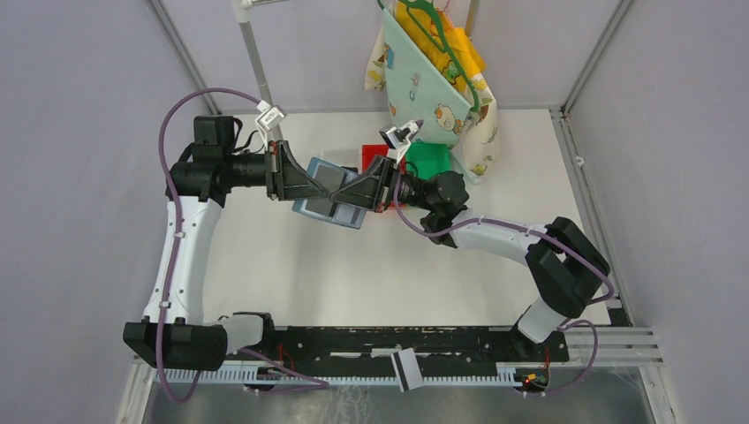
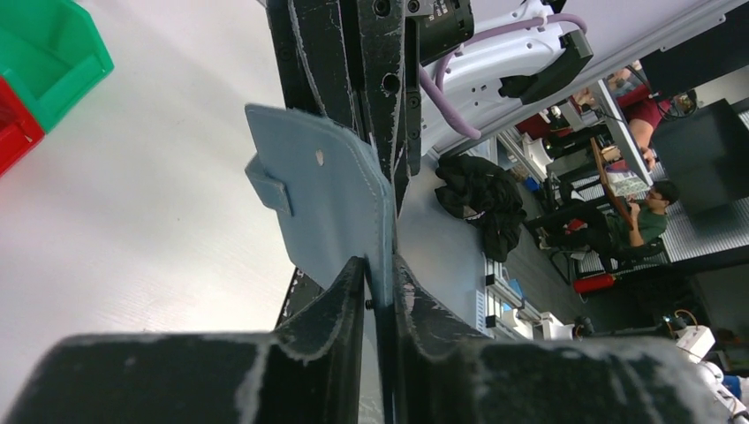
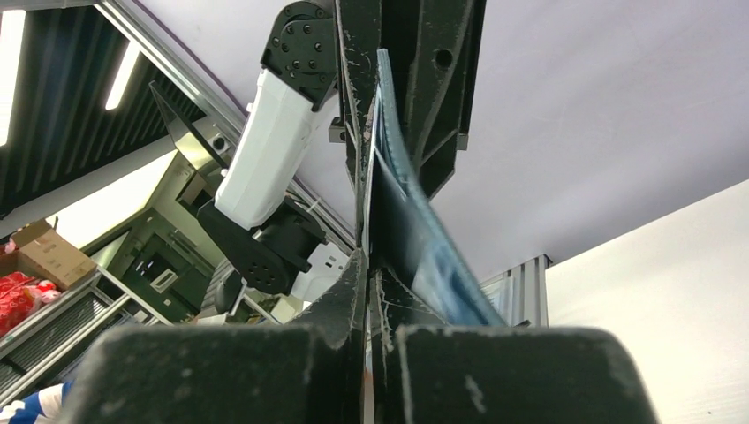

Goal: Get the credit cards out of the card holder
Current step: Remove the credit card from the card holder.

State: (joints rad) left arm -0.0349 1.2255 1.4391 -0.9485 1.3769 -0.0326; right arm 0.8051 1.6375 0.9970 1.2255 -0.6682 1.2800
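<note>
The teal-blue card holder (image 1: 320,212) hangs open above the middle of the table, between my two grippers. My left gripper (image 1: 309,187) is slightly open, its fingertips near the middle of the holder; in the left wrist view the jaws (image 2: 378,281) pinch the holder's flap (image 2: 327,194). My right gripper (image 1: 351,193) comes in from the right and is shut. In the right wrist view a thin pale card edge (image 3: 372,159) runs down between its fingers (image 3: 367,265), with the holder's blue pockets (image 3: 433,256) just to the right. A grey card face (image 1: 332,180) shows between the grippers. A pale credit card with a dark stripe (image 1: 407,367) lies on the front rail.
A green bin (image 1: 431,161) and a red bin (image 1: 369,157) stand behind the right gripper; the left wrist view shows both, green bin (image 2: 49,53), red bin (image 2: 13,124). A patterned cloth bag (image 1: 433,79) hangs at the back. Frame posts mark the table's corners.
</note>
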